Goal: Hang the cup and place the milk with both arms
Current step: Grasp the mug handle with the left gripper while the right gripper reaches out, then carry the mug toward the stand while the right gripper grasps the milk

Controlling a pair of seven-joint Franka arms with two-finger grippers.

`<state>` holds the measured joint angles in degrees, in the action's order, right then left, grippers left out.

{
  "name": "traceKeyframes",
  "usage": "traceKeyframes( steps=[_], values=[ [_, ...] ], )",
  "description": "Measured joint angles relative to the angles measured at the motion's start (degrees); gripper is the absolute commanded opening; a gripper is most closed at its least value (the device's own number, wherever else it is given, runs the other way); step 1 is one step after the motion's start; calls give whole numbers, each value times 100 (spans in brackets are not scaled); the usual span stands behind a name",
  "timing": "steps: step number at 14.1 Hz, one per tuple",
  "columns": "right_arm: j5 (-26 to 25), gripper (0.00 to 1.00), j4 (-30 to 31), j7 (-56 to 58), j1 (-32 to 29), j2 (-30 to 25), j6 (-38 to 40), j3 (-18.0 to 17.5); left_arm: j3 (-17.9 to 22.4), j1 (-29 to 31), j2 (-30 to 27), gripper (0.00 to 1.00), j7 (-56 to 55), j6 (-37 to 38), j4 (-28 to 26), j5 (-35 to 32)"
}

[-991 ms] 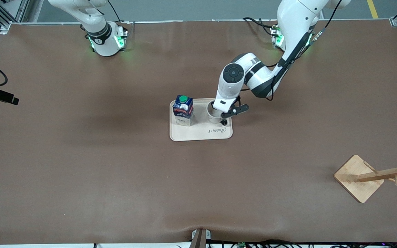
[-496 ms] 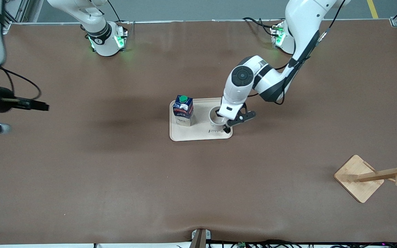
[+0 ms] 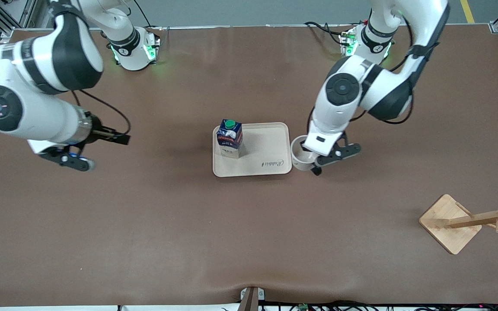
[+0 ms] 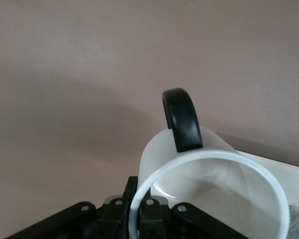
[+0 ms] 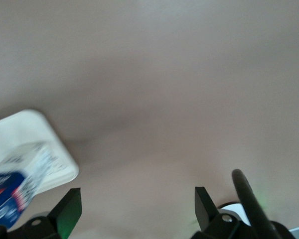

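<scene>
My left claw (image 3: 314,162) is clamped on the cup (image 3: 299,159), lifted beside the tray (image 3: 270,166); rack (image 3: 469,220) still empty. Right claw (image 3: 74,160) is spread apart, milk (image 3: 230,138) untouched.
</scene>
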<state>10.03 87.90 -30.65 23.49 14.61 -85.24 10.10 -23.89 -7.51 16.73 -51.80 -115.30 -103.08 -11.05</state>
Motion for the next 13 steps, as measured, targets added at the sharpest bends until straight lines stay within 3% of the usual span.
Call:
traceKeyframes(
  steps=[4,9,13],
  values=[
    [979,100,48,-54,385,337,-420,-10,15,733,-189,0,1318,428,271,-4],
    [1299,100,58,-1172,1419,992,-1600,-34,22,1611,-539,0,3099,554,320,-6],
    [1828,100,58,-1658,1764,1311,-2114,-34,27,2302,-620,0,4643,648,411,-6]
  ],
)
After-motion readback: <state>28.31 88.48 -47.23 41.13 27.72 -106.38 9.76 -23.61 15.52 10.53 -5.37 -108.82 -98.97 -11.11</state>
